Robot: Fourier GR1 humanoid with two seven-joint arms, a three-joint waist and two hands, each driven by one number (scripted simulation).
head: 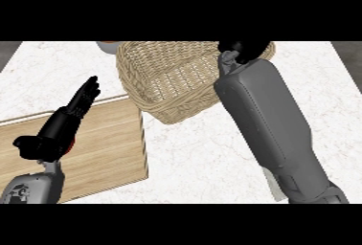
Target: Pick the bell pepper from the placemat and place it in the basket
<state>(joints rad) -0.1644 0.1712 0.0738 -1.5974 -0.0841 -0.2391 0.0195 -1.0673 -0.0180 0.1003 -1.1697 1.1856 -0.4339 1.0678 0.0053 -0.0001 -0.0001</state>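
Observation:
The woven wicker basket (173,76) stands at the back centre of the counter, tilted in this view. My right forearm stretches up across its right side, and my right hand (244,49) is over the basket's far right rim, seen from behind the wrist. I cannot tell what is in that hand. No bell pepper shows anywhere in the view. The wooden cutting board lies at the left. My left hand (67,122) rests open above it, fingers straight and pointing up. A thin reddish sliver shows beside its palm; what it is cannot be made out.
A small white and orange object (107,46) peeks out behind the basket's left rim. The white marble counter (191,158) runs between the cutting board and my right arm, and on to the right edge.

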